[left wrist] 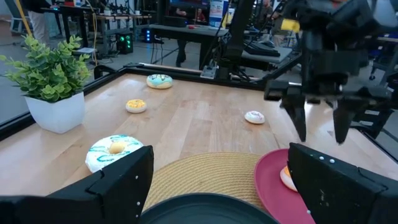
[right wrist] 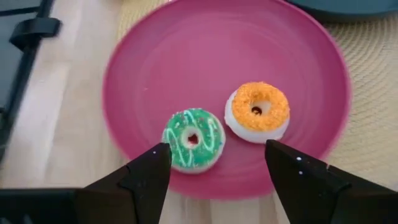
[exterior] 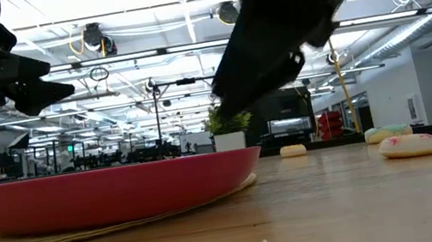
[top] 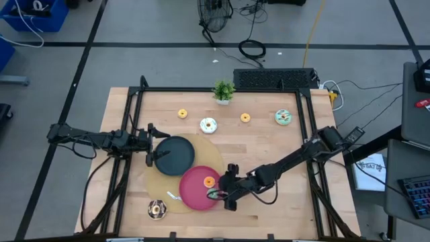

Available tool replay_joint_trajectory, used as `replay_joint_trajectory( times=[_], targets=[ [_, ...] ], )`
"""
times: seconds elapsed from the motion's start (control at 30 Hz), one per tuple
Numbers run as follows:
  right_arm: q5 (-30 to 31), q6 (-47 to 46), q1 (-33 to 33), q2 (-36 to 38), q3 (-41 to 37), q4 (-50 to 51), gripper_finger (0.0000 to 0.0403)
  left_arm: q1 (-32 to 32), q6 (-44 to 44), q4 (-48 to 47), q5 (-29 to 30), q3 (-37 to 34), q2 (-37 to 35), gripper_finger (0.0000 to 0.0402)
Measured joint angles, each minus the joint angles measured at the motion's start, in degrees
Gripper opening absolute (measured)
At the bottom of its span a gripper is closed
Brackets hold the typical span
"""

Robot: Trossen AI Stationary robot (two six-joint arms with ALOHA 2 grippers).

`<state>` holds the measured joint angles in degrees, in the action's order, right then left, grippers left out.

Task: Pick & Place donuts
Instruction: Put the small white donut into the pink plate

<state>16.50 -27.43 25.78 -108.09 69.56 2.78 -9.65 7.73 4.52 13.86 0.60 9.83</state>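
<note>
The green donut [right wrist: 193, 138] lies flat on the pink plate [right wrist: 186, 43], near the rim on the side facing the right arm, with the orange donut [right wrist: 257, 112] just beside it and not touching. Both rest on the plate surface; neither is held. The right gripper [right wrist: 217, 168] hangs above the plate's edge with its jaws released and the green donut showing free between the two fingers [right wrist: 146, 177], so the step in hand is judged to be the release of this donut onto the plate. To complete it well, the gripper should rise straight up with the jaws kept apart, so that neither finger drags the green donut or nudges it into the orange one. The pink plate sits on a woven mat [top: 161, 181], partly overlapping it, next to a dark plate [top: 175, 154]. The left gripper [top: 153, 142] waits over the dark plate's left edge with its jaws spread wide and nothing between them. Other donuts remain on the wooden table [top: 269, 154]: a white-and-mint one [top: 209, 125], a yellow one [top: 182, 113], a small orange one [top: 245, 117] and a mint one [top: 283, 117] along the far side near the potted plant [top: 224, 91], and a chocolate one [top: 157, 210] at the near edge of the mat.
</note>
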Motion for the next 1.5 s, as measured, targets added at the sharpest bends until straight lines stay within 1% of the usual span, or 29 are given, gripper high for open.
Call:
replay_joint_trajectory(
  times=[0.13, 0.37, 0.43, 0.53, 0.7, 0.93, 1.03, 1.37, 1.5],
  targets=[
    [-0.32, -5.46, 0.26, 4.08, 0.00, 9.37, 0.0246, -0.02, 0.00, 0.04, -0.02, 0.00, -0.01, 0.0365],
    [-0.41, -23.83, 1.23, 9.94, -0.02, 35.81, 0.0246, -0.01, 0.00, -0.01, -0.02, 0.00, 0.01, 0.0365],
    [-0.44, -27.85, 1.62, 10.48, -0.02, 41.06, 0.0246, 0.00, 0.00, 0.01, -0.02, 0.00, 0.00, 0.0365],
    [-1.63, -30.67, 1.77, 10.51, -0.06, 46.07, 0.0246, -0.02, 0.00, 0.02, -0.02, 0.00, -0.01, 0.0365],
    [-3.32, -31.84, 1.70, 10.49, -2.63, 43.77, 0.0247, 0.00, 0.00, -0.01, -0.02, 0.00, 0.00, 0.0365],
    [-3.56, -31.90, 0.94, 10.49, -7.54, 43.83, 0.0247, -0.02, 0.00, 0.00, -0.02, 0.00, -0.01, 0.0365],
    [-4.74, -31.91, 0.45, 10.49, -8.62, 43.39, 0.0247, 0.00, 0.00, -0.01, -0.01, 0.00, -0.01, 0.0365],
    [-4.75, -31.42, 0.00, 10.51, -13.76, 31.04, 0.0247, -0.01, 0.00, 0.00, -0.02, 0.00, 0.01, 0.0365],
    [-4.47, -31.85, 0.04, 10.71, -15.51, 28.54, 0.0247, -0.01, 0.00, 0.01, -0.02, 0.00, 0.01, 0.0365]
  ],
)
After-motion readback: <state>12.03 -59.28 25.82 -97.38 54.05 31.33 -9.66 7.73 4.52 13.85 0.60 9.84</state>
